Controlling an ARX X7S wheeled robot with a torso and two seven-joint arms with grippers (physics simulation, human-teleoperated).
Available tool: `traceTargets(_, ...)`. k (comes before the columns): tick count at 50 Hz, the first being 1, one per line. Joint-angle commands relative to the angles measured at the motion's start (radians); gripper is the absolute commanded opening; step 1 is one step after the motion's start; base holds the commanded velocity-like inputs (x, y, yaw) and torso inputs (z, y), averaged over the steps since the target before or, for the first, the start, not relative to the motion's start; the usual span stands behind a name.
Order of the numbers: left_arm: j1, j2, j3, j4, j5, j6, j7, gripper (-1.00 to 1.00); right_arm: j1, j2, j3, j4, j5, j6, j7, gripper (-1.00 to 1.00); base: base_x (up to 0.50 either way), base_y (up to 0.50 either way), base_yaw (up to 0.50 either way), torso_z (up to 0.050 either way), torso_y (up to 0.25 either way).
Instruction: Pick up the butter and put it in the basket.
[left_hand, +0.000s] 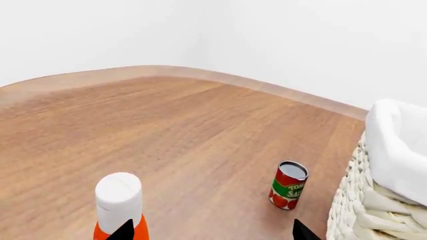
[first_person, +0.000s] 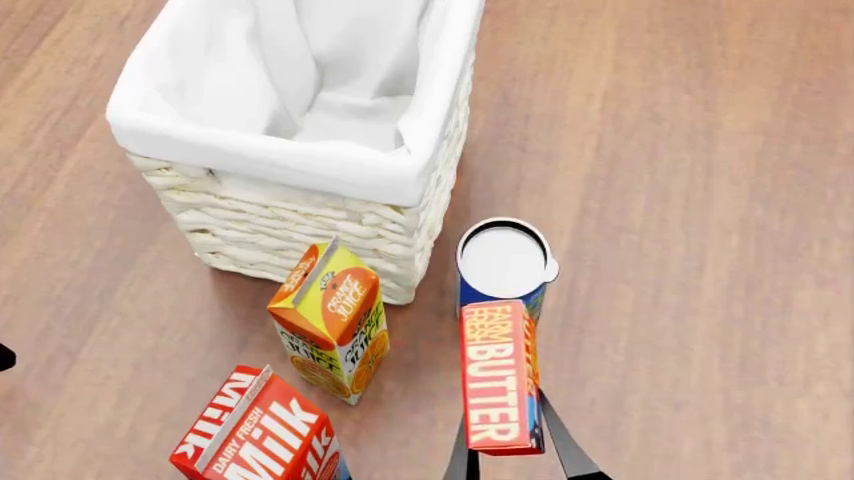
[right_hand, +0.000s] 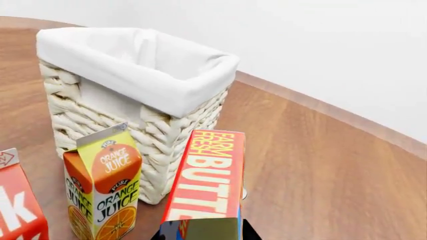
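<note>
Butter: the slim red box (first_person: 502, 375) stands lifted at lower centre of our head view, its white "BUTTER" lettering running lengthwise. In our right wrist view the box (right_hand: 210, 182) fills the lower centre, just beside the basket's near corner.
Right gripper: our right gripper (first_person: 514, 445) clamps the butter at its lower end, with two dark fingers (first_person: 567, 448) splayed below the box at the bottom edge of the head view.
Left gripper: only two black fingertips (left_hand: 124, 229) show at the bottom edge of the left wrist view, well apart from each other with nothing between them, so we read our left gripper (left_hand: 212, 231) as wide open.
Basket: the cream woven basket (first_person: 274, 215) with white cloth folded over its rim fills the upper left of the head view, and its lined interior shows only cloth.
Juice carton: an orange-yellow gable-top carton (first_person: 331, 322) stands upright just in front of the basket's near wall, left of the butter.
Milk carton: a red-and-white carton (first_person: 260, 432) sits at lower left of the head view, partly cropped.
Blue can: a round white-topped can (first_person: 503, 262) shows directly above the butter in the head view, beside the basket's corner.
Tomato can: a small red-and-green can (left_hand: 289, 184) stands on the wooden table (left_hand: 173, 135) near the basket's wall in the left wrist view.
Bottle: a white-capped orange bottle (left_hand: 119, 199) rises at lower left of that same view.
</note>
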Motion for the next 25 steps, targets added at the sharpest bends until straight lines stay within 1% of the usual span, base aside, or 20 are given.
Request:
traceTargets(1, 0.000, -0.002, 0.002, -0.001, -0.002, 0.002, -0.003, 1.00, 0.012, 0.000, 0.004, -0.025, -0.055, 0.004, -0.002, -1.00, 0.00, 0.00, 0.00, 0.000, 0.010)
traceTargets(25, 0.001, -0.008, 0.007, -0.002, -0.007, 0.006, -0.008, 1.00, 0.013, 0.004, 0.002, -0.025, -0.052, 0.003, 0.003, -1.00, 0.00, 0.00, 0.00, 0.000, 0.001)
